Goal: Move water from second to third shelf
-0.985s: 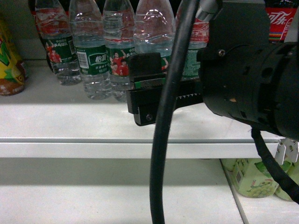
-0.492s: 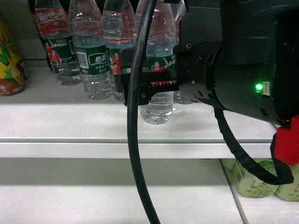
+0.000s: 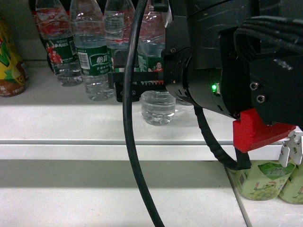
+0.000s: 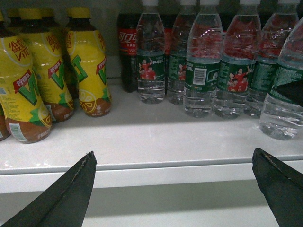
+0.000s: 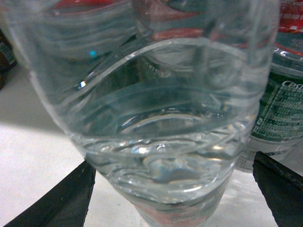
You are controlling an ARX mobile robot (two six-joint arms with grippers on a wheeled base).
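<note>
Counted from the left wrist: six waters (image 4: 150, 66), at least six yellow drinks (image 4: 90, 66), at least two colas.

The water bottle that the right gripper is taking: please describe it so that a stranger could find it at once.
Look at the white shelf with the row of green-labelled water bottles at its back. One water bottle stands forward of that row, near the shelf's front edge. Only this one has the right gripper around its label band.
</note>
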